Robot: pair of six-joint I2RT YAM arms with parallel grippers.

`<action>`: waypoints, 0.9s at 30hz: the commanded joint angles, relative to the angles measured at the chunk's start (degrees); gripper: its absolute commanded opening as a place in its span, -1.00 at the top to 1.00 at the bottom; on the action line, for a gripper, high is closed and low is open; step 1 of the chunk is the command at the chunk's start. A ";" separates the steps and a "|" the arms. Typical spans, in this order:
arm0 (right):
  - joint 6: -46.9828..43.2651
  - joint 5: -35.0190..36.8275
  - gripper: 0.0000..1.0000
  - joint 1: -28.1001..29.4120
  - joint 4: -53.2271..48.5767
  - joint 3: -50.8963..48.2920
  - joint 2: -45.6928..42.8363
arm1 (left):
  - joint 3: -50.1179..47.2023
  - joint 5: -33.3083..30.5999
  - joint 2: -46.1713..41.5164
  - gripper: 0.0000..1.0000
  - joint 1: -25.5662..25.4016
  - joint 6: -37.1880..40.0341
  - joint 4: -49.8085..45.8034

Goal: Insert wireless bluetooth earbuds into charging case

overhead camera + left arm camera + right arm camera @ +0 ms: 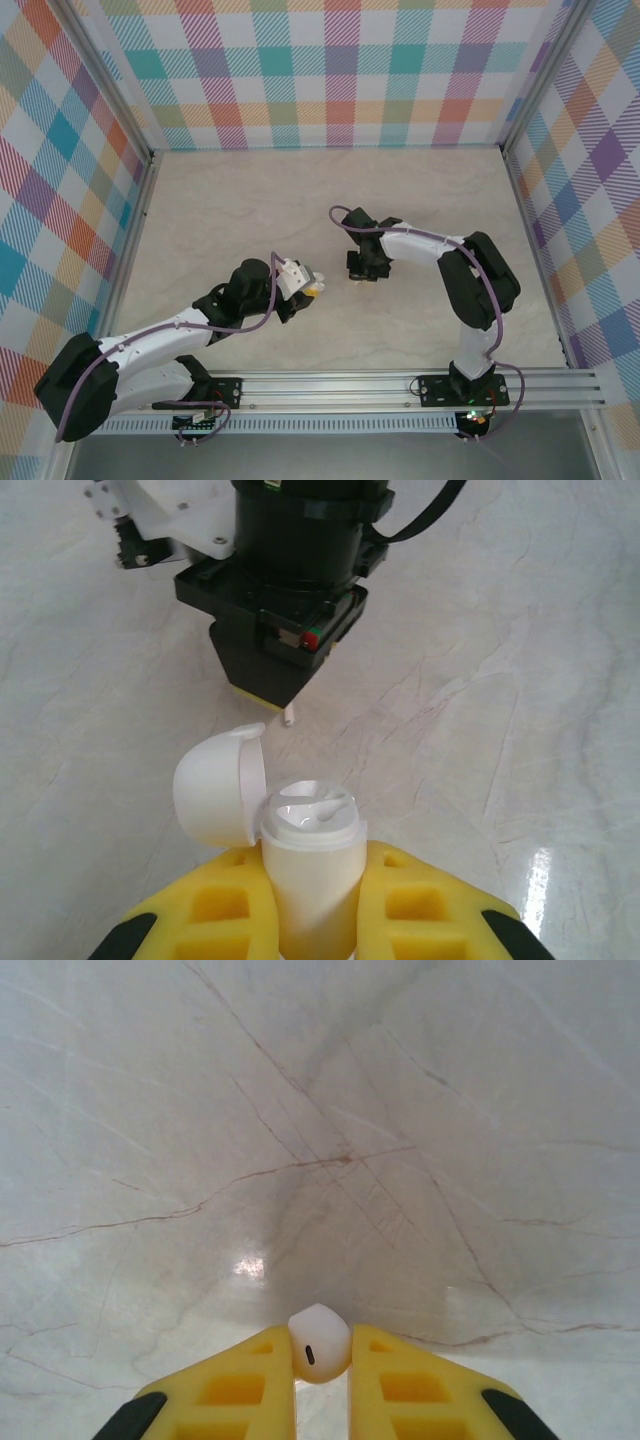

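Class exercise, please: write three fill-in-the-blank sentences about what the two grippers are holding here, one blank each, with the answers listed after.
1. The left gripper holds a charging case whose lid stands ____.
2. The right gripper pinches a small ____ earbud.
3. The fingers of both grippers are coloured ____.
Missing words: open; white; yellow.

Bright even light, glare on tabletop (250,1265)
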 commanded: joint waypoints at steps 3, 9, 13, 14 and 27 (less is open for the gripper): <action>-7.50 5.18 0.70 1.44 -0.64 1.64 -8.58 | -2.54 3.84 -2.11 1.00 0.39 -1.57 10.04; -15.61 11.65 0.73 5.81 2.02 0.05 -21.01 | -0.83 3.51 -2.11 1.00 0.62 -4.02 11.40; -20.01 15.46 0.75 9.97 4.72 -1.20 -28.56 | 0.58 4.03 -1.60 1.00 0.75 -4.97 12.69; -20.88 16.05 0.75 11.05 5.57 -1.55 -30.25 | 0.58 4.05 -1.39 1.00 0.79 -5.47 13.63; -26.76 20.18 0.77 21.16 7.98 1.03 -35.76 | 2.04 3.41 -1.78 1.00 0.88 -6.93 19.69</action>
